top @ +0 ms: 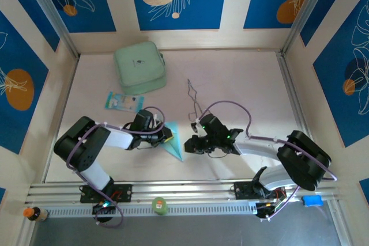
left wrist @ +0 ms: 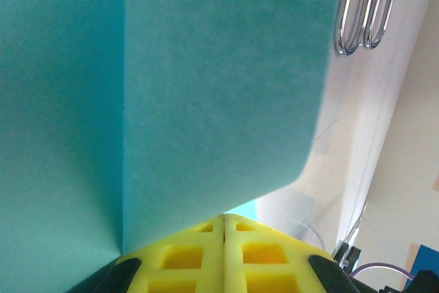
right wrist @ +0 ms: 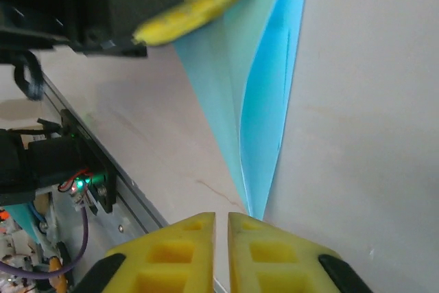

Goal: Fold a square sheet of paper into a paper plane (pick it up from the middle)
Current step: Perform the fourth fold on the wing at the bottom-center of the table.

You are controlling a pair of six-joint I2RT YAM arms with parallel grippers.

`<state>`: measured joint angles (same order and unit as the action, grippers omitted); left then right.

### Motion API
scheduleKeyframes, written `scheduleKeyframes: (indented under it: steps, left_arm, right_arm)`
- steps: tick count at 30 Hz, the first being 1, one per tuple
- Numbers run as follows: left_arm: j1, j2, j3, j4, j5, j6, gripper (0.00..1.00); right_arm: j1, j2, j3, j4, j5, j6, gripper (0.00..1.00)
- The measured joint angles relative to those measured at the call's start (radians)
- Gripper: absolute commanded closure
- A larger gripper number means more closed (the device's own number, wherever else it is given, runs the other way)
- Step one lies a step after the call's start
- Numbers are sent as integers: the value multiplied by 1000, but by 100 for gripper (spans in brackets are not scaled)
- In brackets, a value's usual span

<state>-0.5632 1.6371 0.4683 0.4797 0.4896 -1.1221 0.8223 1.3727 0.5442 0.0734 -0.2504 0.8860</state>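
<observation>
The left claw (left wrist: 224, 228) pinched the cyan paper plane (left wrist: 206, 87), which rose just ahead of its fingers. The right claw (right wrist: 221, 223), fingers nearly pressed together, sat at the plane's pointed tip.

Paper plane (top: 174, 142): plain cyan, no print; its raised fold reads as a lighter sky blue from the right wrist.
Left gripper (left wrist: 224, 224) and right gripper (right wrist: 221, 219): yellow fingers on black bodies.
Left arm (top: 115, 138) and right arm (top: 259, 147): white shells, black joints, purple cables.
Case (top: 140, 68): mint green.
Packet (top: 123, 102): blue-and-white print.
Tongs (top: 193, 99): bare silver metal.
Table (top: 242, 84): off-white.
Wall panels (top: 202, 18): deep blue, with white line-drawn leaves and cream and orange discs.
</observation>
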Motion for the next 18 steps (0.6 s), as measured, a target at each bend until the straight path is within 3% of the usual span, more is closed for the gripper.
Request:
scheduleKeyframes:
  steps: [9, 18]
  left_arm:
    - [0, -2, -4, 4, -3, -6, 100]
    - [0, -2, -4, 4, -3, -6, 100]
  right_arm:
    - [66, 209, 216, -21, -16, -34, 98]
    - [94, 341, 307, -68, 30, -61, 99]
